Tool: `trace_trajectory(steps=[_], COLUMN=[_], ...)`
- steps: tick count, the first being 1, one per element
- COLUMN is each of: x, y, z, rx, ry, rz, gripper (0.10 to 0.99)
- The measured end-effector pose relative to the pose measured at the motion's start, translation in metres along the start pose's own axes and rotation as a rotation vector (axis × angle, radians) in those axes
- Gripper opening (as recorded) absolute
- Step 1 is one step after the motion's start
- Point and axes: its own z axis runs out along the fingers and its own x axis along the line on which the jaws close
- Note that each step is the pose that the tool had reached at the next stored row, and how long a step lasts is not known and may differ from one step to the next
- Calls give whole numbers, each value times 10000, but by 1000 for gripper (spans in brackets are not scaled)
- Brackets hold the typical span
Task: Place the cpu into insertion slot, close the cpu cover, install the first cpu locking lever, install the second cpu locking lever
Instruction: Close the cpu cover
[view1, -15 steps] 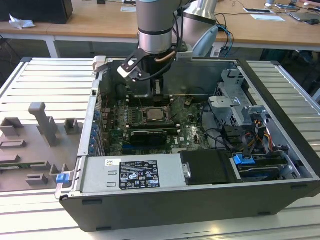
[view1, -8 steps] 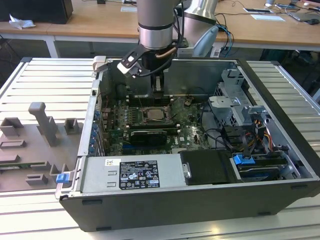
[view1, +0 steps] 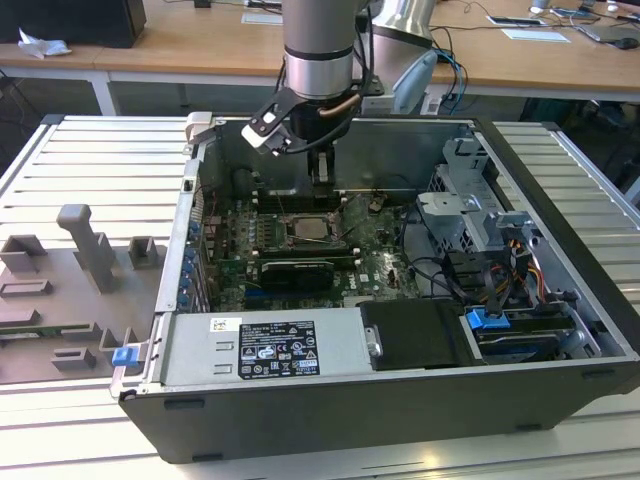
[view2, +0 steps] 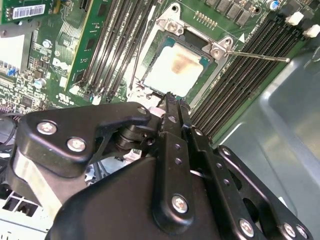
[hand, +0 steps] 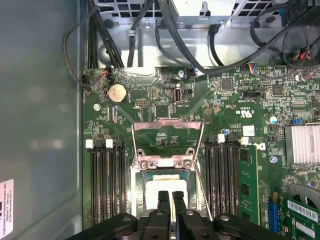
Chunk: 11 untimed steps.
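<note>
While cpu (view2: 175, 67) sits flat, cpu cover (hand: 167, 124) seemingly upright.

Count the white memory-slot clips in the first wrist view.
4. Two clips stand on one side of the cpu, two on the other. The gripper may hide more at the slots' other ends.
</note>
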Motion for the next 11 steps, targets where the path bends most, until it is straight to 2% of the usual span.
trace_trajectory(steps=[5,11], x=[-1,2], y=[7,112], z=[-53,-81], rx=[-1,0], ry=[-5,-5], rz=[-2,0], gripper=[169,169])
